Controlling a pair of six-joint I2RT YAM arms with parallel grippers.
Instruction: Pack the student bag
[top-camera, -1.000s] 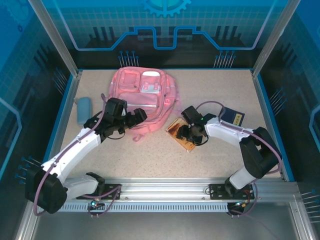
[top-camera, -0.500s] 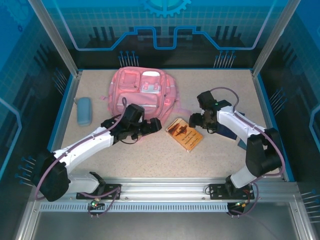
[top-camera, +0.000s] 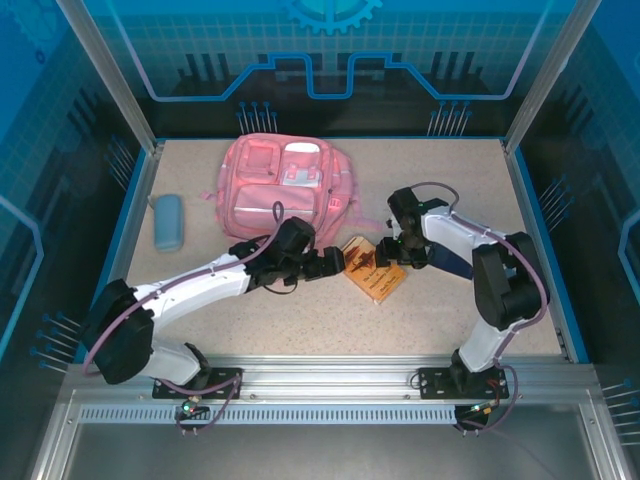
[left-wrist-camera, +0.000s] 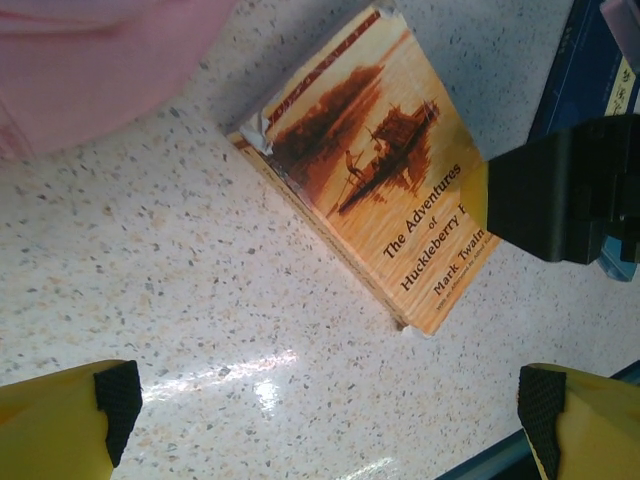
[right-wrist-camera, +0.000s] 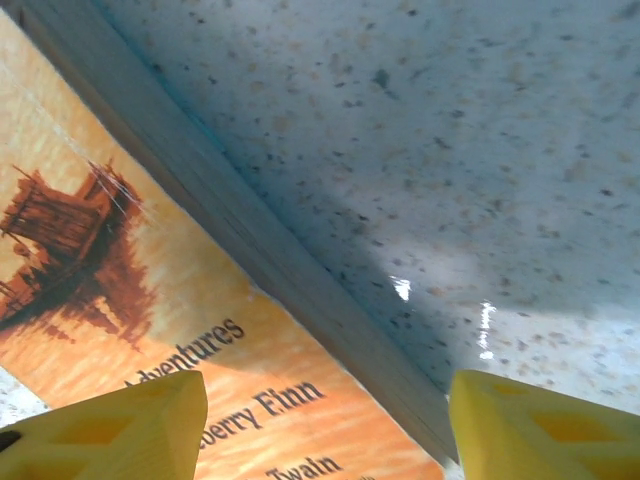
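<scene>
1. Pink student bag (top-camera: 285, 185) lies far, left of centre
2. My left gripper (left-wrist-camera: 320, 400) gapes wide, empty, just left of the book (left-wrist-camera: 370, 200)
3. My right gripper (right-wrist-camera: 325, 420) hangs parted astride the book's right edge, clamping nothing

I run two arms that look alike. The left arm (top-camera: 200, 288) and the right arm (top-camera: 470, 240) both have smooth white shells on the long links and chunky black housings at the joints. A thin lilac-grey cable (top-camera: 100, 345) loops loosely along the outside of each. Each arm rises from a black base plate (top-camera: 205, 378), fixed with what I take to be bolts, though they are too small to make out. The left claw (left-wrist-camera: 330, 400) has bright yellow fingers (left-wrist-camera: 50, 430) tipped with black rubbery pads (left-wrist-camera: 118, 398). The right claw (right-wrist-camera: 325, 400) has the same yellow fingers, moulded with shallow hollows.
</scene>
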